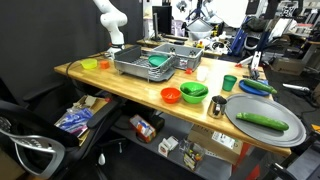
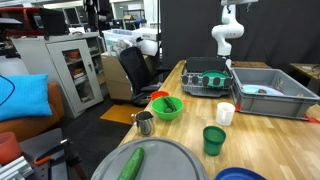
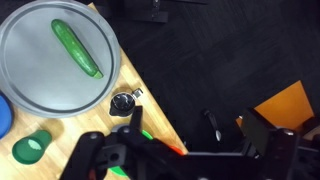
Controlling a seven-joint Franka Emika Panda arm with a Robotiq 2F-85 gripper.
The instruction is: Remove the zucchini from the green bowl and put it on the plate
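The green bowl (image 2: 166, 110) stands near the table's edge next to the red-orange bowl (image 2: 159, 96), and it also shows in an exterior view (image 1: 193, 95). The dark zucchini (image 2: 170, 103) lies inside it. The large grey plate (image 1: 250, 125) holds a long green cucumber (image 1: 262, 120); both also show in the wrist view, plate (image 3: 40, 75) and cucumber (image 3: 76, 47). My gripper (image 3: 190, 140) is open and empty, high above the table's edge. A sliver of the green bowl (image 3: 146, 132) shows behind one finger. The zucchini is hidden in the wrist view.
A metal cup (image 2: 145, 122), a green cup (image 2: 214, 139), a white cup (image 2: 226, 113) and a blue dish (image 2: 240, 174) stand around the plate. A dish rack (image 2: 205, 78) and a grey tub (image 2: 265, 95) stand at the far end by the arm's base (image 2: 228, 40).
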